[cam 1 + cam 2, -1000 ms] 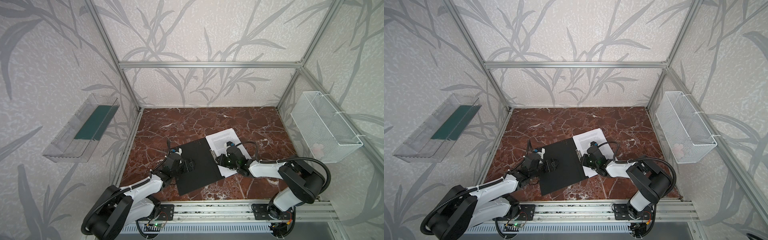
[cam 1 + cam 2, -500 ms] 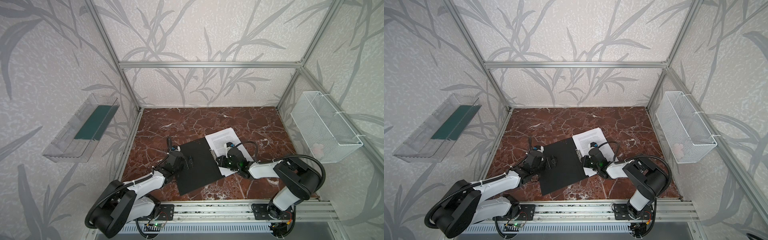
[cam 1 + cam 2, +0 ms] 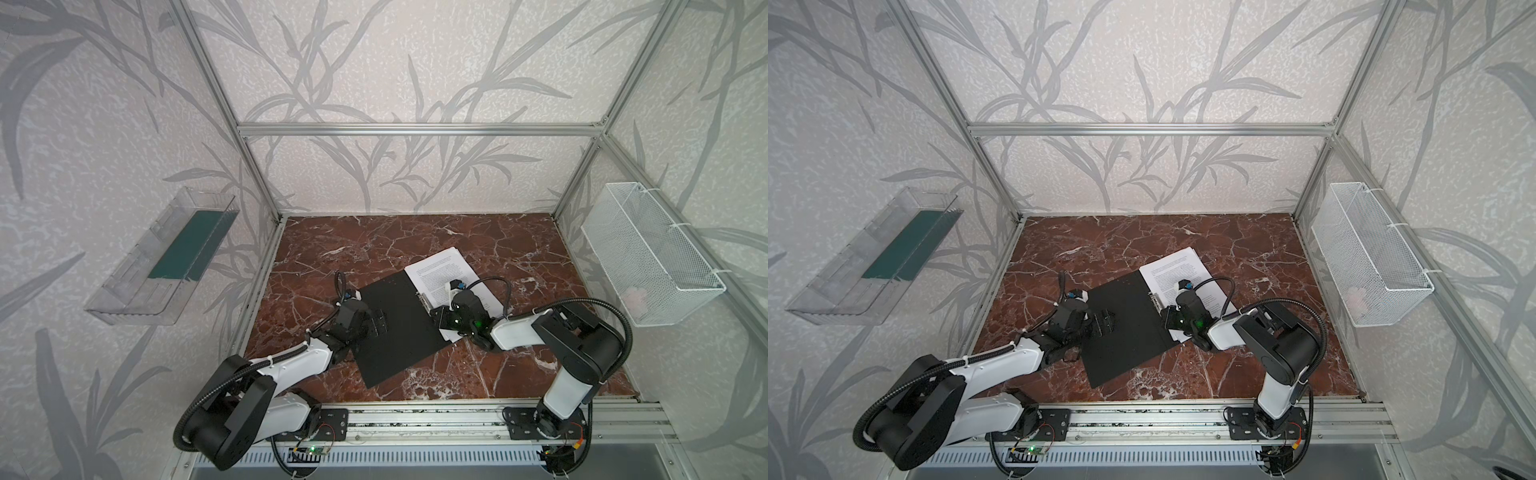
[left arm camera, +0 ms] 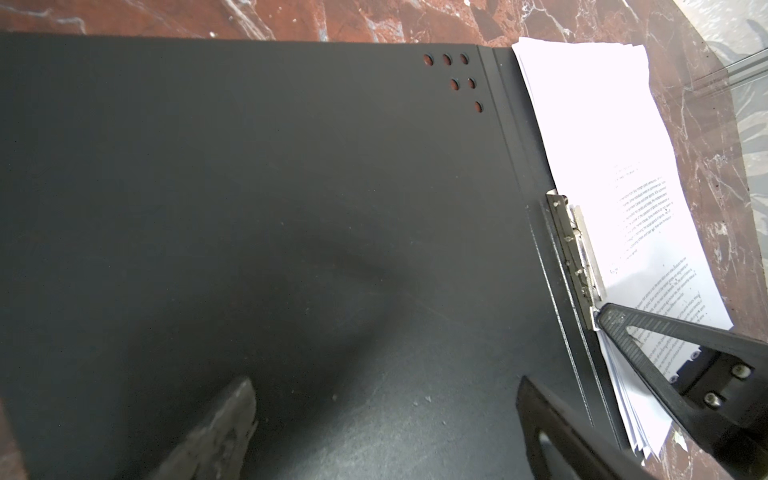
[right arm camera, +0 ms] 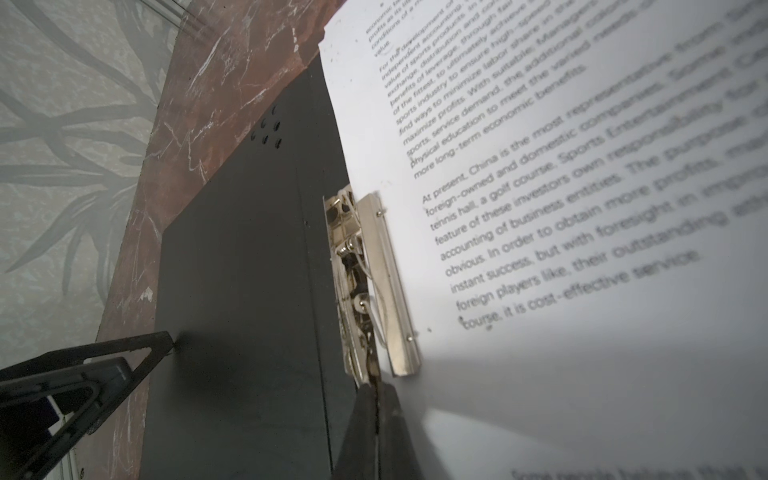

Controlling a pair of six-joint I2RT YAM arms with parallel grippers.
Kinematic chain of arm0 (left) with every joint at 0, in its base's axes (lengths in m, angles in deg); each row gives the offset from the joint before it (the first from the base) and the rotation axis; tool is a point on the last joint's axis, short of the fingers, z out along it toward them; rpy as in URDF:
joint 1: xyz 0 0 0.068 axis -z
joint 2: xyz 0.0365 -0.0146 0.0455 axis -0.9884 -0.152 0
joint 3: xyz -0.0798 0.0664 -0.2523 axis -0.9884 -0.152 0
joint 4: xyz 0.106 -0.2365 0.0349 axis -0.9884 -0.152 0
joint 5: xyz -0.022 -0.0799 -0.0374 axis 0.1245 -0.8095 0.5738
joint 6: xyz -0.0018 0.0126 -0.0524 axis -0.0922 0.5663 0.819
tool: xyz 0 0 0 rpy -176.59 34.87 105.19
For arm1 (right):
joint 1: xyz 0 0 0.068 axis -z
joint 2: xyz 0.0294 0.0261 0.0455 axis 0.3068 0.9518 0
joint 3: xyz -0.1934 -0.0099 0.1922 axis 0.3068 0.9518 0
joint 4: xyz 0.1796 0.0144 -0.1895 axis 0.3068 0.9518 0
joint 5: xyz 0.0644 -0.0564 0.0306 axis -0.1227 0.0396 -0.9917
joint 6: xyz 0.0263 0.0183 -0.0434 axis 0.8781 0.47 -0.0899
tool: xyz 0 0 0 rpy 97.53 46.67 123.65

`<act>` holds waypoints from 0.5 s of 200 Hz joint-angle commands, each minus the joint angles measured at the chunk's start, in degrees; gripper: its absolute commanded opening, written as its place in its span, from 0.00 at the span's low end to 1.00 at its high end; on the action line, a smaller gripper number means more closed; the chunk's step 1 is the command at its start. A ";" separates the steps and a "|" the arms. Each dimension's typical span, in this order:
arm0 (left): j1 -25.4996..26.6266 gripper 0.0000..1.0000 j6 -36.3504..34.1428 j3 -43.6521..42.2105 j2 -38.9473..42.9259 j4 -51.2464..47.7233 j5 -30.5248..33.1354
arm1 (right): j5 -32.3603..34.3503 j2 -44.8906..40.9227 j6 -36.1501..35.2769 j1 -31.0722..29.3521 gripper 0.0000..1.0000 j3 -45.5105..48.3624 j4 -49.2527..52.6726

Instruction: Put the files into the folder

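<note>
Folder (image 3: 399,332) lies open on the bench (image 3: 374,245), black inside up, skewed to the bench's edges. Files (image 3: 440,272) sit as a slightly fanned stack on its right half, their long edge along the spine. The bar of the clip (image 5: 384,282) lies over that edge (plainest in the right wrist view).

Right claw (image 4: 602,319) is pressed together, low over the files, its tips meeting at the clip's near end. Whether they nip any part of the clip I cannot tell. In both top views the right wrist covers the near part of the files.

Left claw (image 3: 383,323) is spread wide and holds nothing, set over the bare left flap near its outer edge. In the right wrist view one fingertip (image 5: 166,338) touches the black surface. The two claws are well apart, with the bare flap between them.

Six small holes (image 4: 455,81) pierce the flap's far corner by the spine. A wire basket (image 3: 648,266) hangs on the right wall, and a clear tray (image 3: 137,291) holding a dark green sheet (image 3: 187,245) hangs on the left wall. Both are well away from the folder.
</note>
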 commanded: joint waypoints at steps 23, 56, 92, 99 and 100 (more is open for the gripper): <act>-0.31 0.99 0.77 -1.84 -2.80 -13.15 -1.17 | 1.62 1.88 -0.95 -0.82 0.00 2.18 21.02; -0.24 0.99 0.77 -0.72 -1.75 -12.90 -2.28 | -4.13 -1.19 0.20 -1.03 0.00 3.00 18.81; -0.27 0.99 -0.63 0.49 -1.50 -12.02 -5.58 | -6.26 -2.75 1.67 -1.57 0.02 4.56 16.20; -0.27 0.99 -0.80 0.87 -1.27 -12.01 -6.09 | -6.04 -2.75 1.44 -1.56 0.05 4.23 16.63; -0.25 0.99 -0.85 0.90 -1.21 -12.01 -6.22 | -6.03 -2.73 1.40 -1.55 0.05 4.20 16.64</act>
